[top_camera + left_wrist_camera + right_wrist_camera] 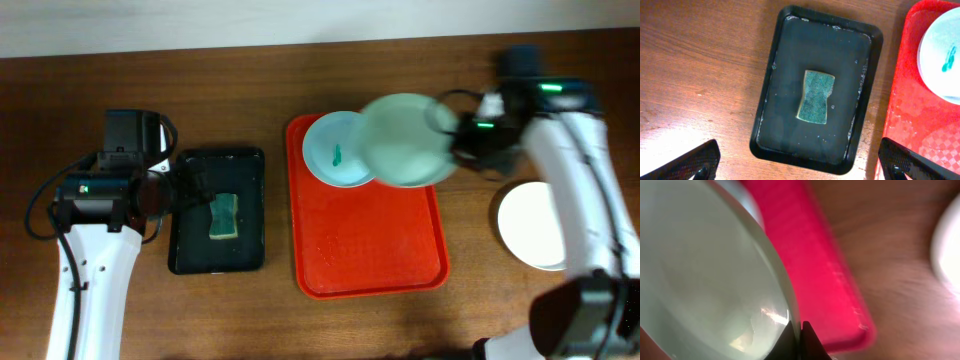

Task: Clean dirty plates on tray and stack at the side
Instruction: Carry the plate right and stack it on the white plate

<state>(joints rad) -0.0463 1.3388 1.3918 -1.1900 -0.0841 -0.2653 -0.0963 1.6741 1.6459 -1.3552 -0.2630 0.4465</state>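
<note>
Mint-green plate [405, 140]: up off the tray [370, 250], held over its far R corner, overlapping the pale blue plate [335, 150] from above. R jaws pinched on its R rim; R wrist view shows the rim clamped between both tips. L jaws spread wide, empty, hovering over the sponge [816, 96] in the black tray [785, 100].

Step (my read): mint plate in transit to the stack. White plate [535, 225] lies on the desk [240, 320] just R of the tray, prob. the stack base. No smear seen on mint, but it's motion-blurred, so can't confirm clean. Next move needs: carry R, centre over white, lower flat, release w/o sliding. Blue plate sits at the tray's far L corner with a teal smear [337, 155], not yet wiped.

Hidden/unclear: white plate partly covered by R arm; blue plate's R side under mint; R wrist view heavily blurred, pale patch at its R edge prob. the white plate, can't confirm.
</note>
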